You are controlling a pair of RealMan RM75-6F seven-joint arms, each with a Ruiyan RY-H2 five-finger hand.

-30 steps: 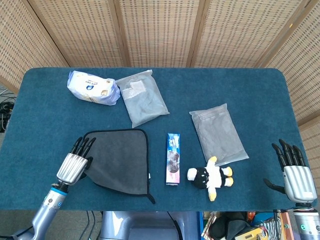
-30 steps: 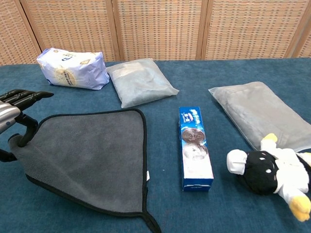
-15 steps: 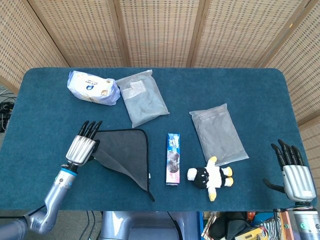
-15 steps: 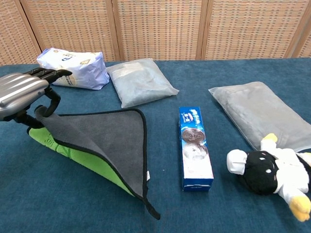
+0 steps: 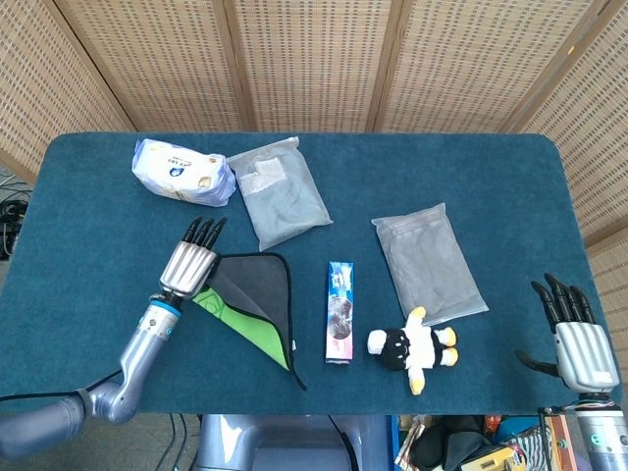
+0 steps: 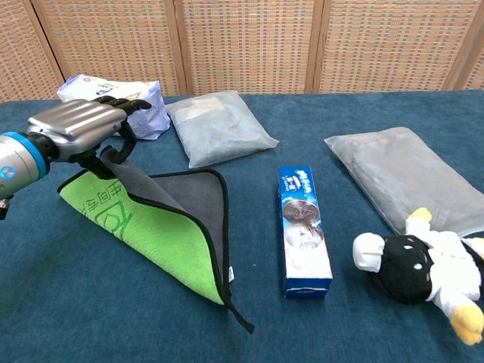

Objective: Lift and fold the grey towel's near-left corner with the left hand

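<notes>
The grey towel [image 5: 260, 294] [image 6: 185, 198] lies left of the table's middle, black-edged, with a bright green underside [image 6: 144, 231] turned up along its near-left part. My left hand [image 5: 189, 267] [image 6: 79, 130] holds the towel's near-left corner, low over the table and carried over the cloth. The corner itself sits under the thumb, partly hidden. My right hand [image 5: 574, 337] hangs at the table's near-right edge, fingers spread, holding nothing; the chest view does not show it.
A blue biscuit box [image 5: 340, 311] lies just right of the towel, with a plush penguin [image 5: 412, 347] to its right. Two grey plastic pouches [image 5: 280, 191] [image 5: 429, 260] and a white-blue tissue pack [image 5: 183, 171] lie further back.
My left hand has moved right and away with the towel's corner. The cloth has peeled up, and its green underside has come into view.
</notes>
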